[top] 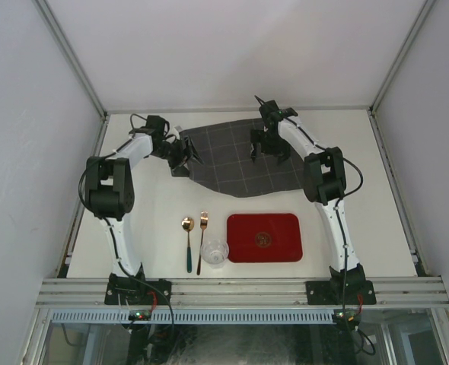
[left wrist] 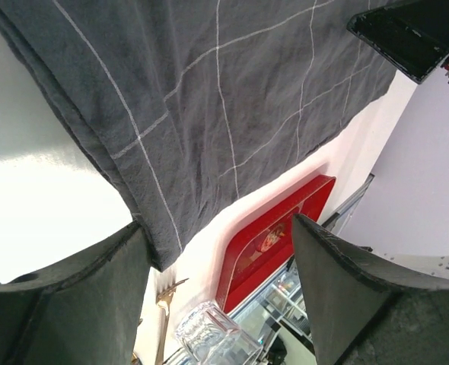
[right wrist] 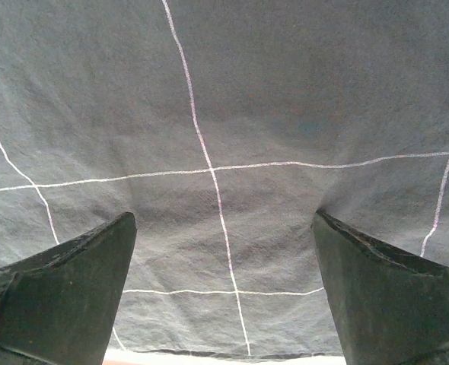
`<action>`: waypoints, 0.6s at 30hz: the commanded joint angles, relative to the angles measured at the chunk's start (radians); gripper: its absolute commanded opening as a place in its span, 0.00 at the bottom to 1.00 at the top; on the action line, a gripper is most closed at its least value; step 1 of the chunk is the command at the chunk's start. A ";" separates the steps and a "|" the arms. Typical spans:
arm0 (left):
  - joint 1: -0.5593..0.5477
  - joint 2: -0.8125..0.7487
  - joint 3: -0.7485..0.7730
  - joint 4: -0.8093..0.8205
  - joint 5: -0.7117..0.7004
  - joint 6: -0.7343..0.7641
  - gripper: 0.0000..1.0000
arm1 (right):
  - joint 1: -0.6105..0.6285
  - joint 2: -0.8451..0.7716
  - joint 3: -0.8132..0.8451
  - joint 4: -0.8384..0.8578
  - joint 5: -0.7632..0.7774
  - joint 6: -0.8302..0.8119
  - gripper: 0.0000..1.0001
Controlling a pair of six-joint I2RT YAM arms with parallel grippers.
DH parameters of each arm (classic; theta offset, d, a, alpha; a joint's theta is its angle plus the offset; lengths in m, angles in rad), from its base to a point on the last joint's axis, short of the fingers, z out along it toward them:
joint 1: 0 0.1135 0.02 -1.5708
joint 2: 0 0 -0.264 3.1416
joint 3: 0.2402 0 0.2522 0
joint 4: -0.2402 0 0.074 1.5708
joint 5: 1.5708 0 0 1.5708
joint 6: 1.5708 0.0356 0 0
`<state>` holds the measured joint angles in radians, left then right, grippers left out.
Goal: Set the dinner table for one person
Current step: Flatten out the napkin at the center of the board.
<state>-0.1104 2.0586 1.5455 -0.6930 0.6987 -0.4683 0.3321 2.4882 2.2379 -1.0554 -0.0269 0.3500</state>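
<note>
The off-white dinner table carries a dark grey checked cloth spread at the back centre. My left gripper is open and low at the cloth's left edge. In the left wrist view its left finger sits at the cloth's near corner, with nothing between the jaws. My right gripper is open and stands over the cloth's right half. In the right wrist view both fingertips rest on or just above the cloth, empty.
A red rectangular tray lies near the front, right of centre. Left of it stand a clear glass, a gold fork and a gold spoon. Tray, glass and fork show in the left wrist view.
</note>
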 commanded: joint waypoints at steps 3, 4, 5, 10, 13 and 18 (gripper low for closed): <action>-0.013 -0.072 -0.025 0.021 0.087 -0.007 0.76 | -0.015 0.094 0.019 0.003 0.007 -0.018 0.99; -0.013 -0.077 -0.030 0.025 0.093 -0.009 0.76 | -0.015 0.096 0.020 0.002 0.007 -0.019 0.99; -0.014 -0.083 -0.038 0.030 0.097 -0.012 0.76 | -0.015 0.098 0.020 0.003 0.007 -0.017 0.99; -0.015 -0.124 -0.071 0.052 0.133 -0.026 0.76 | -0.016 0.103 0.027 0.001 0.011 -0.019 0.99; -0.014 -0.149 -0.088 0.069 0.170 -0.042 0.76 | -0.016 0.105 0.030 -0.001 0.011 -0.017 0.99; -0.015 -0.194 -0.116 0.113 0.231 -0.084 0.76 | -0.018 0.108 0.033 -0.005 0.014 -0.017 0.99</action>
<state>-0.1181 1.9526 1.4403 -0.6353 0.8356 -0.5098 0.3290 2.5149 2.2841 -1.0824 -0.0231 0.3500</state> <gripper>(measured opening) 0.763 0.993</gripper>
